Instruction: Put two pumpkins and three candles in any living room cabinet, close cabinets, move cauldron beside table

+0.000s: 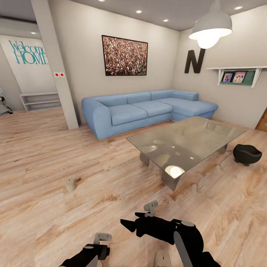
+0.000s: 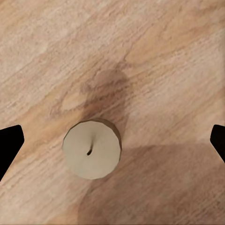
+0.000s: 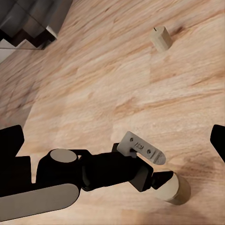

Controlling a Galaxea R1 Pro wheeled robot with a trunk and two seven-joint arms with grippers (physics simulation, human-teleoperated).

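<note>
The pale plank wooden floor (image 1: 55, 155) carries a blue L-shaped fabric sofa (image 1: 148, 109), a low glass-topped worktop (image 1: 185, 142) with a round black cauldron (image 1: 247, 154) just beside it, so that placement appears met. Two short pale beige cylindrical candles lie on the floor, one apart (image 1: 71, 184) and one (image 2: 92, 149) directly under the left hand (image 2: 112, 140), which is spread wide and empty. The right hand (image 3: 112, 140) is likewise open and empty; by this evidence, stowing the candles remains outstanding.
</note>
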